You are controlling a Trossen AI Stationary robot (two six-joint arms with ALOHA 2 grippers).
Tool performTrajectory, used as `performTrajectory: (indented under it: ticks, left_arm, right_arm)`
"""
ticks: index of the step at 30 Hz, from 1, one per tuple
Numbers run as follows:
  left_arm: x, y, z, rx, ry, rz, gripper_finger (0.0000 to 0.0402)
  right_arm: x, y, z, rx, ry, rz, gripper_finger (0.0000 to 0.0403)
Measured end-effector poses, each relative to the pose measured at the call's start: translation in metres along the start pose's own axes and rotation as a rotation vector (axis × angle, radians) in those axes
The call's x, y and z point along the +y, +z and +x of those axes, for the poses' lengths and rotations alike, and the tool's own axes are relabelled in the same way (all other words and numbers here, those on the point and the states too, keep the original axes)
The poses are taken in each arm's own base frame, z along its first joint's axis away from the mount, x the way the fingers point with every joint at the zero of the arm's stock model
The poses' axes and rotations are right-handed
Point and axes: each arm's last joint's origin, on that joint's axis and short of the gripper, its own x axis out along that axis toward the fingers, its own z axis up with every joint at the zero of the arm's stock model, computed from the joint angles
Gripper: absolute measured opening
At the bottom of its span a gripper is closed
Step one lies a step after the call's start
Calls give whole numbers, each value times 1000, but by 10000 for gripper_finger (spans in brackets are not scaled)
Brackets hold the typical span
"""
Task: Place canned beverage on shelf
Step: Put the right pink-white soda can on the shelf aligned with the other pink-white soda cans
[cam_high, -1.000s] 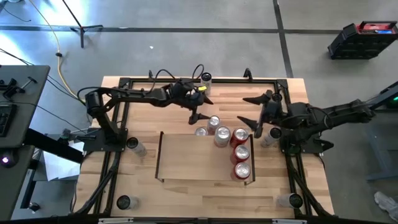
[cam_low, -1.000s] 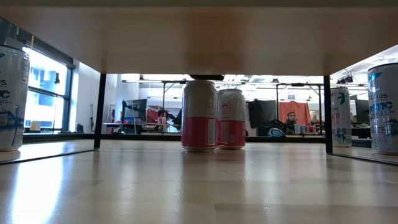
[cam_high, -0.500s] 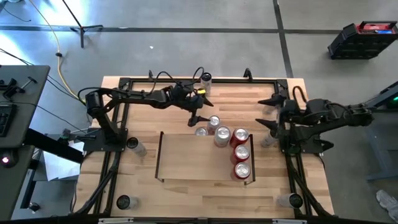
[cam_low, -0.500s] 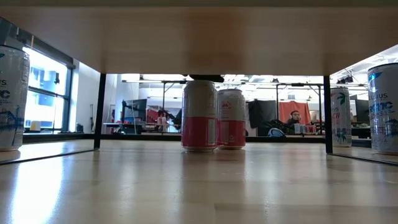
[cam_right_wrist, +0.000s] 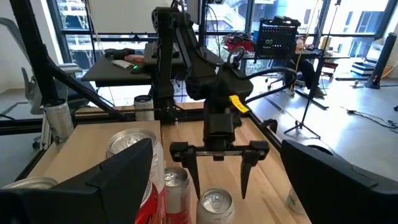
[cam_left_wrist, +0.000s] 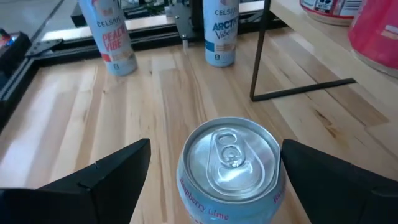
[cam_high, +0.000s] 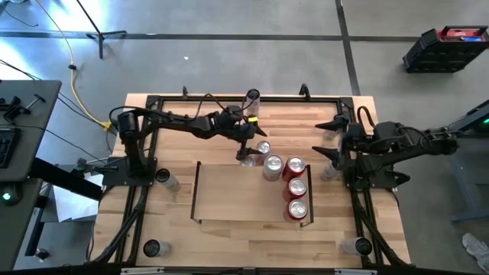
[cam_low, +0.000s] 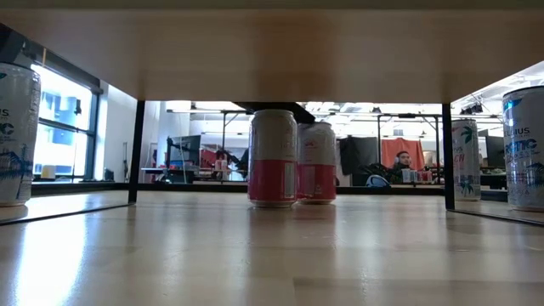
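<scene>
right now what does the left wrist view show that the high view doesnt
Only the left wrist view: print on the can between the left gripper jaws, and labels on two far cans. Only the high view: the whole shelf, all three red cans on it, and the right gripper waiting open at the right edge. Both: left jaws open around that can, not yet closed.

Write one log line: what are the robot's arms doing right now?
left end effector: open, above silver can behind shelf | right end effector: open, waiting at table's right | nothing held
</scene>
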Motion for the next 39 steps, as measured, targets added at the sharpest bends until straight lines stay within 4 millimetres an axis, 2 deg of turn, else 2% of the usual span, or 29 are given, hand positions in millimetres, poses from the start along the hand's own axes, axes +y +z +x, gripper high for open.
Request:
performTrajectory:
  ticks: [16, 28, 39]
  left_arm:
    - [1, -8, 2, 35, -28, -28, 349]
    - [0, -8, 5, 25, -25, -26, 261]
    - [19, -10, -11, 48, 63, -127, 250]
  right_arm:
    - [0, -1, 2, 7, -14, 18, 341]
    - [0, -1, 2, 6, -27, 37, 341]
    - [0, -1, 2, 6, -28, 36, 341]
